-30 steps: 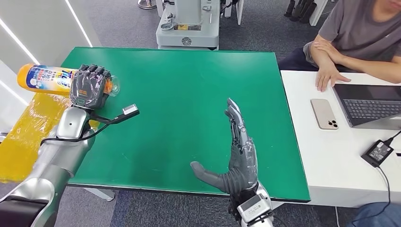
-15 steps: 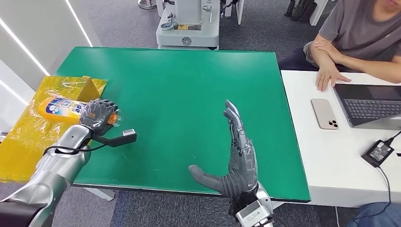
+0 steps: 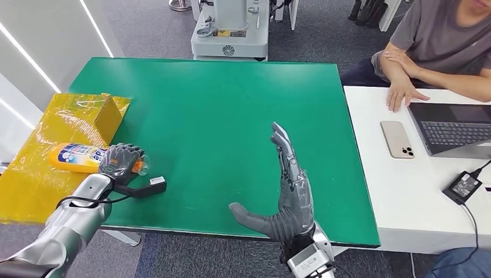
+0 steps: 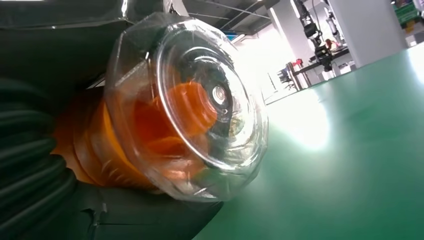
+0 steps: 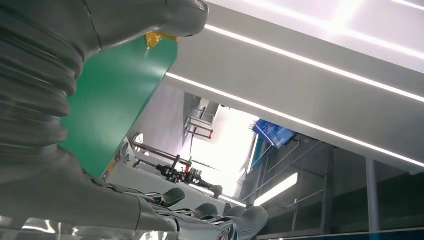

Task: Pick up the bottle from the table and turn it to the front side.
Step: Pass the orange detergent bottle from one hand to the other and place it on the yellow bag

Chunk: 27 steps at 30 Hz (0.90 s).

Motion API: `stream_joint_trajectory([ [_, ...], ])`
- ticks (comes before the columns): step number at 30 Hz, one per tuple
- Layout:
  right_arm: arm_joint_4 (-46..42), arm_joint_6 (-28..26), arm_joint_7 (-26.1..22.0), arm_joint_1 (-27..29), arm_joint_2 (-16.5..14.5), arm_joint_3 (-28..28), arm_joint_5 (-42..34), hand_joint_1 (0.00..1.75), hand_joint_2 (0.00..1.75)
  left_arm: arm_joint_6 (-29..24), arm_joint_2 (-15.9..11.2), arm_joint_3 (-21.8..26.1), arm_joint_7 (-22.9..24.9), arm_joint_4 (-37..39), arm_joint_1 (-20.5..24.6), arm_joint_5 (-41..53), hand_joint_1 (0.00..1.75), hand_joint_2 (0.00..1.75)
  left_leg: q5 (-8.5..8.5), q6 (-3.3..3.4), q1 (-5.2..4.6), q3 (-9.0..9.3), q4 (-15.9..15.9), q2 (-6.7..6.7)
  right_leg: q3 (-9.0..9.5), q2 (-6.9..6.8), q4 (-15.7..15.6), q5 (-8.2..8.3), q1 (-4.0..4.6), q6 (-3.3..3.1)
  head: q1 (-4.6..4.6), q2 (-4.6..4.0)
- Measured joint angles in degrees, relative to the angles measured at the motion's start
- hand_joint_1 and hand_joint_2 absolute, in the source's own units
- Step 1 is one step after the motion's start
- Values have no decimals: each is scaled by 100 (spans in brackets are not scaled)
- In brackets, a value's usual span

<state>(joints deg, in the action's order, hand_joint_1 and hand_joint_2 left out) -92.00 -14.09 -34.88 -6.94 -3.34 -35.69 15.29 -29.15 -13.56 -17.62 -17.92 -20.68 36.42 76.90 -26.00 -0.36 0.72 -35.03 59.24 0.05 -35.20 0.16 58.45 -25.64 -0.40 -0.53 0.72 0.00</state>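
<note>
An orange bottle with a blue and white label lies sideways in my left hand, low over the left edge of the green table. Its clear cap points toward the table's middle. The left wrist view looks straight at that clear cap over an orange nozzle, with dark fingers wrapped round the orange neck. My right hand stands edge-up over the table's near side, fingers straight and apart, thumb out to the left, holding nothing. The right wrist view has its grey thumb against the table and the white wall.
A yellow wrapped box and yellow sheet lie on the table's left side, under the bottle. On the white desk to the right are a phone, a laptop and a charger. A person sits at the far right.
My left arm has lowered and drawn back toward me with the bottle, from high over the far left corner to low over the near left edge. The right hand has barely moved.
</note>
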Motion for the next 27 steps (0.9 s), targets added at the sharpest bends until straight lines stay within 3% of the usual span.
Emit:
stream_joint_trajectory([
  [8,49,79,9,-98,-14,0,-1,0,175,-222,127,0,0,58,-68,46,175,175,0,0,0,0,0,-1,0,-3,0,1,0,0,0,0],
  [9,56,82,8,-104,-17,0,-1,0,175,-222,143,0,0,62,-69,54,141,175,0,0,0,0,0,-1,0,-3,0,1,0,0,0,0],
  [12,79,89,7,-127,-20,0,-5,0,175,-224,182,0,5,71,-68,138,10,175,0,0,0,0,1,-1,0,-3,0,1,0,0,0,0],
  [13,86,89,7,-134,-20,0,-7,0,175,-231,197,0,10,73,-65,181,0,175,0,0,0,0,1,-1,-1,-3,0,1,0,0,0,0],
  [27,108,100,-1,-163,-20,0,-71,0,175,-281,334,0,104,74,0,339,0,175,0,0,0,1,1,-1,0,-2,0,1,0,0,0,0],
])
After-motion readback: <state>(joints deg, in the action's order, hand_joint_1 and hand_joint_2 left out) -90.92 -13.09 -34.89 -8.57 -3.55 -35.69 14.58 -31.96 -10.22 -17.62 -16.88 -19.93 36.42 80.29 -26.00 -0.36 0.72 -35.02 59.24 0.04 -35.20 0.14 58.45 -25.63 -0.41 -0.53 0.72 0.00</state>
